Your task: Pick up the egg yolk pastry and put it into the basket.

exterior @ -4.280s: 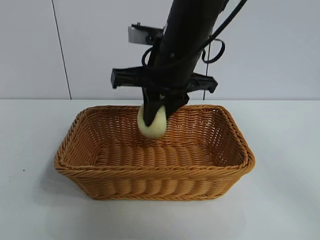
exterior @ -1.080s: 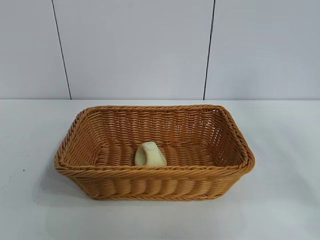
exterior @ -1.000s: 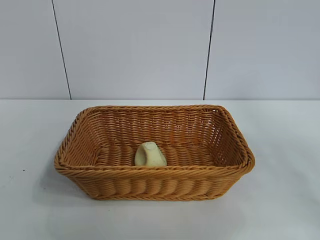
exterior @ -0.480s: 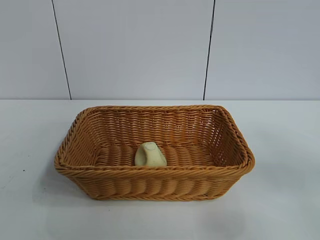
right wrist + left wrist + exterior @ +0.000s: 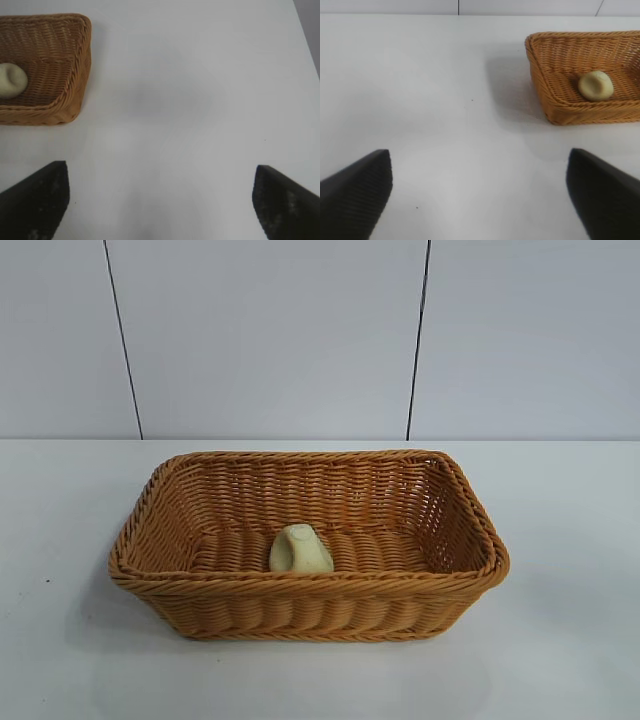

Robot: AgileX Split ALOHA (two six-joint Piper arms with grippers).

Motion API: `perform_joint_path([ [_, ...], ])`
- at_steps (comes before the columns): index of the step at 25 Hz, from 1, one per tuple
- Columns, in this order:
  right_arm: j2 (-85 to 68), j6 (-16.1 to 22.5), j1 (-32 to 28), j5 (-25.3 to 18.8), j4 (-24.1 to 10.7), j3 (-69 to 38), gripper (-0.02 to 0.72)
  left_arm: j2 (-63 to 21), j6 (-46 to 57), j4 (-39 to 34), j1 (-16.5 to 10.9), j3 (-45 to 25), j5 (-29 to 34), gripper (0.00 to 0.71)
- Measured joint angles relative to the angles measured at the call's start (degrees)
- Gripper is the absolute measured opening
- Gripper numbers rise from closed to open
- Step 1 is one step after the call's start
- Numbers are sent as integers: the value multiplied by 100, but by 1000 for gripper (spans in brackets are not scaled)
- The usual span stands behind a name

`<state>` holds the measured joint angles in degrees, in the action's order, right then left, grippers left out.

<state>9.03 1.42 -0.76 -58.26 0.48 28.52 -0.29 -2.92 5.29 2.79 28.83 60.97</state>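
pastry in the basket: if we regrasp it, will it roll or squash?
The pastry looks soft: its top shows a crease, so a firm pinch probably dents it. Its rounded dome may rock or roll if nudged, though the ribbed weave of the basket floor should check that. It seems light for its size.

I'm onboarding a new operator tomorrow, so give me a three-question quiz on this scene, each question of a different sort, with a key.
1. True or false: the small pale cream-yellow dome-shaped egg yolk pastry lies inside the large golden-brown woven wicker basket.
2. The pastry lies behind which basket wall in the exterior view? A) near B) far C) right
3. Fill in: the left claw and the right claw are both ____ above the white table.

Key: 1 true; 2 A; 3 open
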Motion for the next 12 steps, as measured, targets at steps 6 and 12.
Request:
perform_joint_path([
  [6,-720,-7,0,-5,0,0,694,0,0,0,0,0,0,696],
  [12,-923,-7,0,-5,0,0,694,0,0,0,0,0,0,696],
])
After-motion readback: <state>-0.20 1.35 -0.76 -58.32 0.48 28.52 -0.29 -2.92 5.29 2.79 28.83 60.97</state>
